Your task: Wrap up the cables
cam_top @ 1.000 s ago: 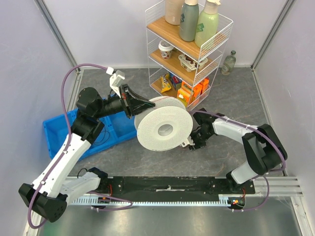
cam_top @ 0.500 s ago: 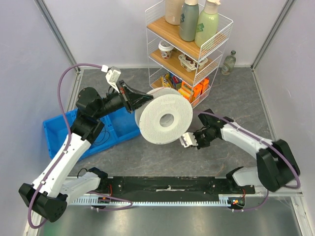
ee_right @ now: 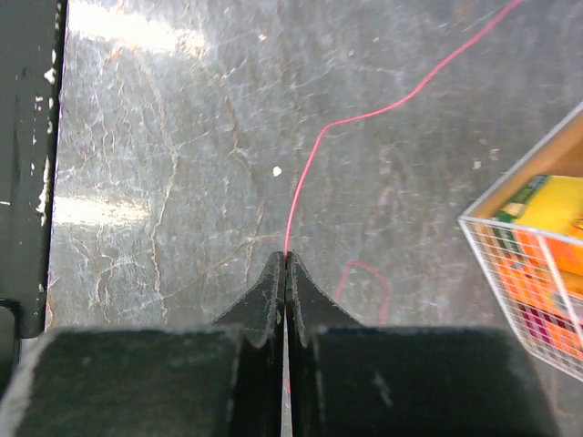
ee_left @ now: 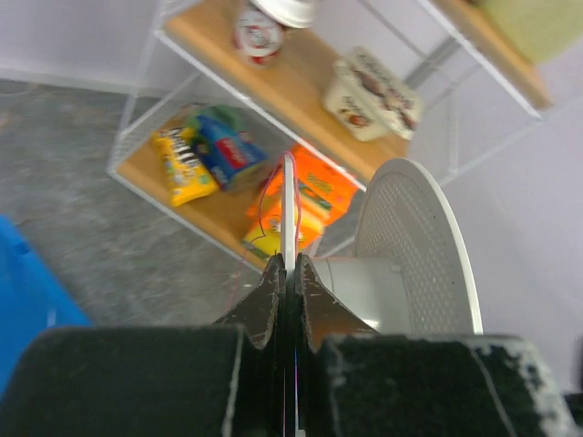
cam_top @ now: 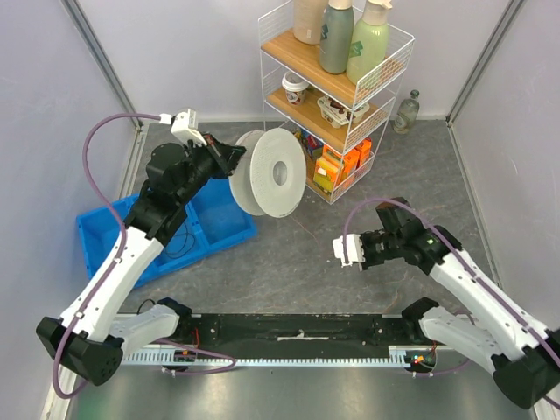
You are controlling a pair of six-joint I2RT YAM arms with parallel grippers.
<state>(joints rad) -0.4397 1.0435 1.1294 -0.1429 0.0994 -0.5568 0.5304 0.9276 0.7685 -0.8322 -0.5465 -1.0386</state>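
White plastic spool (cam_top: 269,172), seen from above, hangs off the table (cam_top: 289,267) just left of the wire shelf (cam_top: 382,83). It stands on edge, with the axis through its hole lying roughly level, left to right. The left gripper (cam_top: 229,157) pinches its left rim. Nearer and to the right, the right gripper (cam_top: 343,250) is closed on something too thin to read here.

From the left wrist, the jaws clamp the thin edge of one flange, which runs straight away from the camera. A strand of red cable (ee_left: 263,198) curves beside it.

From the right wrist, the jaws are shut on the cable, which leads away over the grey table and bends off to the right.

This looks like the winding step. The next move calls for keeping the line taut while laying it round the hub, without tugging it from the pinch.
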